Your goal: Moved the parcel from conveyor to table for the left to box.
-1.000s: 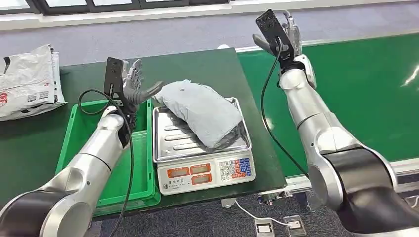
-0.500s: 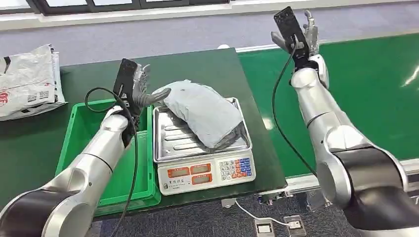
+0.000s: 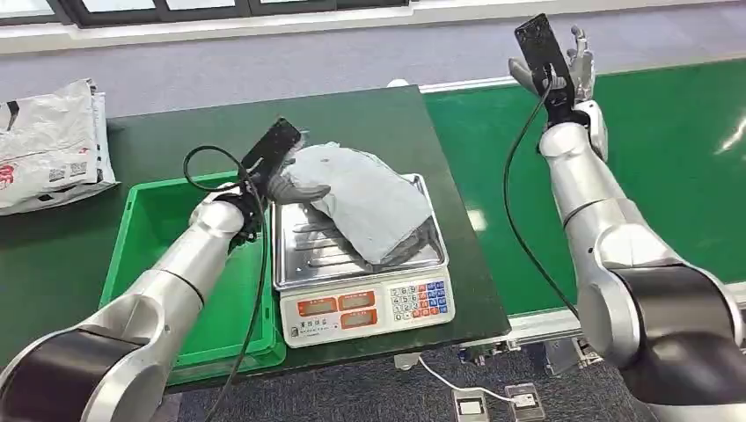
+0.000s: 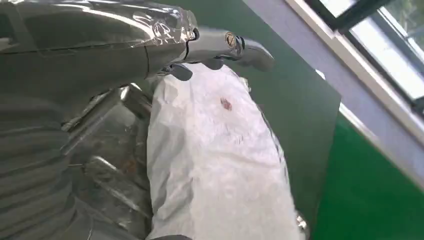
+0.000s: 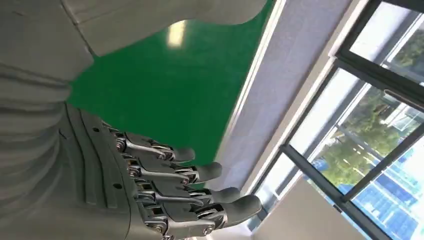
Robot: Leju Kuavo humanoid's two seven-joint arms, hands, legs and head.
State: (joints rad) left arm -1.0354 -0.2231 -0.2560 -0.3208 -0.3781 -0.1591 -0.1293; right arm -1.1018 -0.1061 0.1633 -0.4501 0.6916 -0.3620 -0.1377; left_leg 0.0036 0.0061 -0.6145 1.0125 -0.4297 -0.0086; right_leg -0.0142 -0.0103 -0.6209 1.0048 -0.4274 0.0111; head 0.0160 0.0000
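A grey plastic parcel (image 3: 369, 198) lies slanted on the steel tray (image 3: 308, 255) of a weighing scale on the dark table. My left hand (image 3: 281, 171) is at the parcel's left end, thumb laid over its top and the other fingers hidden behind it. In the left wrist view the fingers reach over the pale parcel's far end without a clear grip. My right hand (image 3: 572, 61) is raised high over the green conveyor (image 3: 669, 158), fingers spread and empty, as the right wrist view confirms (image 5: 165, 190).
A green bin (image 3: 149, 237) stands just left of the scale (image 3: 369, 308). A white crumpled mail bag (image 3: 48, 145) lies at the table's far left. The dark table (image 3: 352, 114) ends close beside the conveyor. Cables lie on the floor below.
My left hand has swung right and tipped down onto the parcel's left end, thumb now over it. My right hand has drifted further right above the conveyor. The parcel has not moved.
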